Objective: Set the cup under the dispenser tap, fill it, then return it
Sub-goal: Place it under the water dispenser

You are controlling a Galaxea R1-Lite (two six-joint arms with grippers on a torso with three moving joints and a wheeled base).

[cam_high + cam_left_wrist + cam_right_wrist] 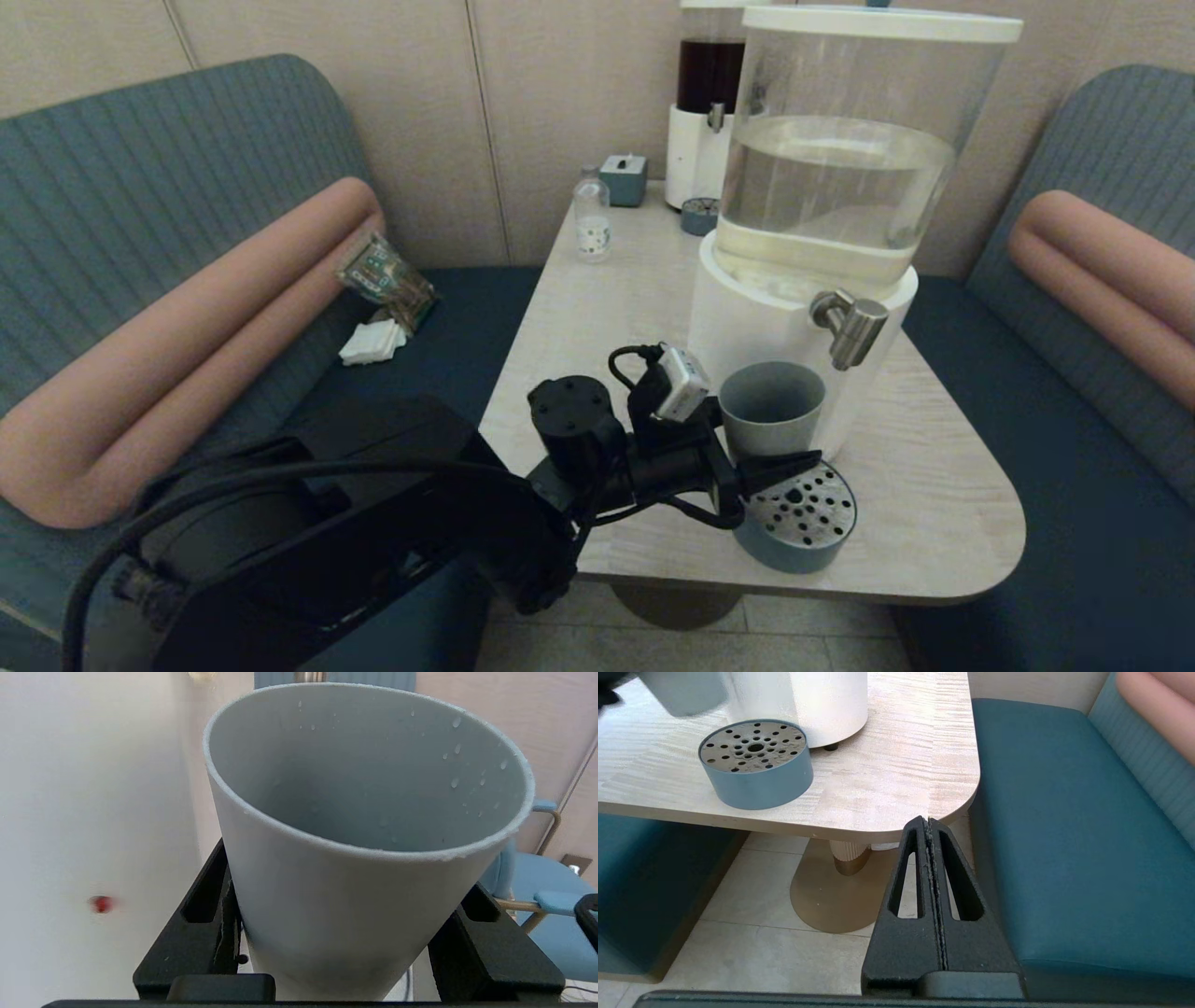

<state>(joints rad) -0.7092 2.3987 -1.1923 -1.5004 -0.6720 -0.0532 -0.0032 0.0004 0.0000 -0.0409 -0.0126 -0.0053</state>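
Observation:
My left gripper is shut on the cup, a plain grey-blue tumbler held upright just above the table. In the left wrist view the cup fills the frame between the gripper's black fingers; droplets dot its inner wall. The cup sits against the white dispenser base, left of and lower than the brushed-steel tap. The round perforated drip tray lies below the tap. My right gripper is shut and empty, low beside the table's corner.
At the table's back stand a dark-liquid dispenser, a small drip tray, a small bottle and a blue-grey box. Benches flank the table; a snack packet and napkins lie on the left seat.

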